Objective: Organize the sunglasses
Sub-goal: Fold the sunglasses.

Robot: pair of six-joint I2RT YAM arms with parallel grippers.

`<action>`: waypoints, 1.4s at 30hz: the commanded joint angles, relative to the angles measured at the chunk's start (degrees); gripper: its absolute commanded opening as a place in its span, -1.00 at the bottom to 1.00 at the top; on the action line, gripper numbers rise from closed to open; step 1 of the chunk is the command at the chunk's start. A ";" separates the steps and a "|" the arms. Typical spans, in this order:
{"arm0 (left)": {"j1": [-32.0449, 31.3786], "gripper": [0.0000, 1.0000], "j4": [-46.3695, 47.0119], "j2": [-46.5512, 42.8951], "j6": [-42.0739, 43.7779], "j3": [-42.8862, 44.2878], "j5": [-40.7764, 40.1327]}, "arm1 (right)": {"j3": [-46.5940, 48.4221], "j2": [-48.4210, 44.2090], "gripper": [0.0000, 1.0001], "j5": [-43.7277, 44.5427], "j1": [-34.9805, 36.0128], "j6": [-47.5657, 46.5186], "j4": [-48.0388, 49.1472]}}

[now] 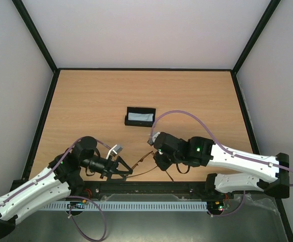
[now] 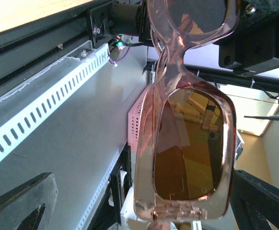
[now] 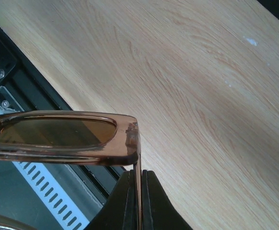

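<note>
The sunglasses (image 1: pixel 142 160) have a translucent reddish-brown frame and amber lenses. They hang in the air between my two grippers, over the table's near edge. My right gripper (image 1: pixel 160 158) is shut on one slim temple arm (image 3: pixel 138 184) just behind the hinge, with the frame front (image 3: pixel 58 136) sticking out to the left. My left gripper (image 1: pixel 123 169) is open. In the left wrist view its fingers (image 2: pixel 19 201) are spread wide, with the sunglasses' lens (image 2: pixel 192 143) between them, close to the right finger. I cannot tell whether they touch.
A black oblong case (image 1: pixel 140 117) stands open on the wooden table (image 1: pixel 96 101) at mid depth, with pale blue showing inside. A black rail and a white slotted strip (image 1: pixel 136 205) run along the near edge below the grippers. Dark-framed walls enclose the table.
</note>
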 commanded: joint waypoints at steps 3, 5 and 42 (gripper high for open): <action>0.21 0.99 3.50 0.83 -2.28 -1.72 3.69 | 3.02 3.73 -0.97 0.45 0.44 -3.65 -1.06; 0.24 0.99 4.82 1.88 -2.27 -2.21 3.78 | 3.53 4.52 -0.97 0.49 0.52 -4.44 -1.00; 2.04 0.18 15.42 17.38 3.86 -2.95 6.96 | 5.76 12.43 -0.97 1.18 -2.01 -10.18 5.78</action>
